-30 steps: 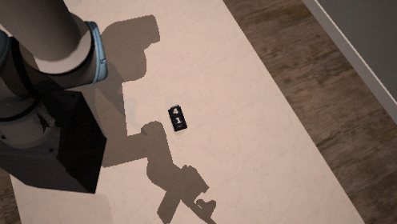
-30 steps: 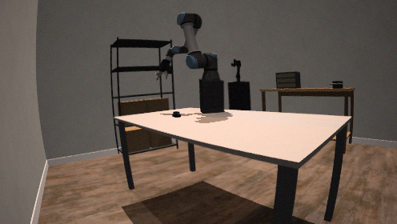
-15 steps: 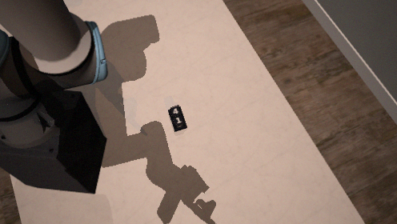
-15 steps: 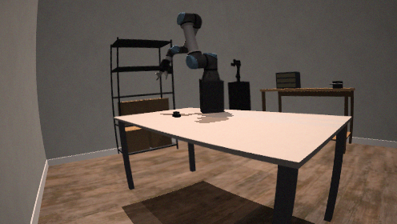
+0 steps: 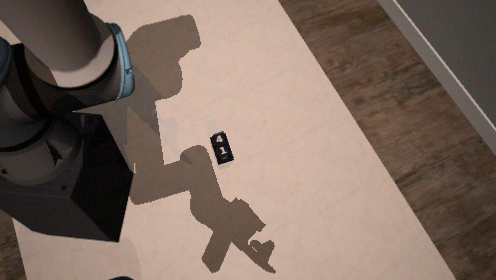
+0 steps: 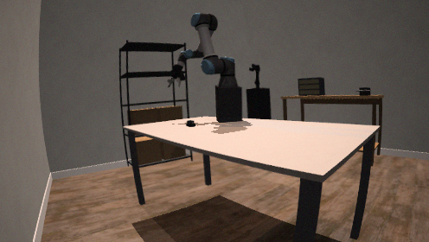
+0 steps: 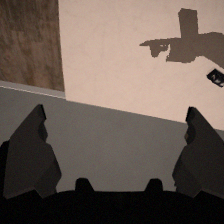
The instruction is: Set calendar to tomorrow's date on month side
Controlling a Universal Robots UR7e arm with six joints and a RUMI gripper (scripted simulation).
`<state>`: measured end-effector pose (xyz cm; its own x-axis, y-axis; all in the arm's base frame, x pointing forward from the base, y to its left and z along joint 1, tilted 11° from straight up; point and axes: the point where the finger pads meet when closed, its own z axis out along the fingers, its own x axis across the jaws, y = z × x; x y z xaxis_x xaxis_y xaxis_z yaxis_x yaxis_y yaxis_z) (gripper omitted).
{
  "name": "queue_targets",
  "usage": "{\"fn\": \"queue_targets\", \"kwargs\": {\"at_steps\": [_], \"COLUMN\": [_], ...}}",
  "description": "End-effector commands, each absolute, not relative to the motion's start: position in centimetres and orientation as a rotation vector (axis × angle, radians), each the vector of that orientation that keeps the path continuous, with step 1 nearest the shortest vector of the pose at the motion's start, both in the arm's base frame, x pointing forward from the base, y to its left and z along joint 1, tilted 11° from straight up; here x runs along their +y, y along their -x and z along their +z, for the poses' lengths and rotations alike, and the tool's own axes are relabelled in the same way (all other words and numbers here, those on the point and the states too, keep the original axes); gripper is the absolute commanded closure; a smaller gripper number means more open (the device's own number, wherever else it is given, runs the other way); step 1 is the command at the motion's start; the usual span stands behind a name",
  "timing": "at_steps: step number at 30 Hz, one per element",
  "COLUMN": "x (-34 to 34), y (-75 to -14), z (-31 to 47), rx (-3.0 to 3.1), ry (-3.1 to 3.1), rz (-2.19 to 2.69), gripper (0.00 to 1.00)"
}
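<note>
The calendar is a small dark tray with two cubes, lying on the pale table top. In the overhead view the cubes' top faces read 4 and 1. It also shows as a small dark lump in the side view and at the right edge of the wrist view. The month's name is too small to make out. My gripper hangs high above the table's far left end, well away from the calendar. Its fingers stand wide open with nothing between them.
The arm's black pedestal stands on the table behind the calendar. A black shelf rack with boxes stands beyond the table's left end. A side table with a box stands at the back right.
</note>
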<state>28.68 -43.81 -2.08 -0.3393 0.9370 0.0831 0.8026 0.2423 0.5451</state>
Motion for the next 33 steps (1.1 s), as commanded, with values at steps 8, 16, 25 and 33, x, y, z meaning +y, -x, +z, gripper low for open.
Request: {"fn": "queue_targets", "kwargs": {"at_steps": [8, 16, 25, 33], "x": [-35.5, -26.8, -19.5, -11.8], "y": [-34.0, -37.2, -38.3, -37.9], "z": [-3.8, -5.4, -6.6, -7.6], "rx": [2.501, 2.709, 2.849, 2.962], "ry": [-1.377, -1.093, -0.831, -0.527], "rz": [0.675, 0.595, 0.519, 0.428], "gripper": [0.00, 0.00, 0.00, 0.00]}}
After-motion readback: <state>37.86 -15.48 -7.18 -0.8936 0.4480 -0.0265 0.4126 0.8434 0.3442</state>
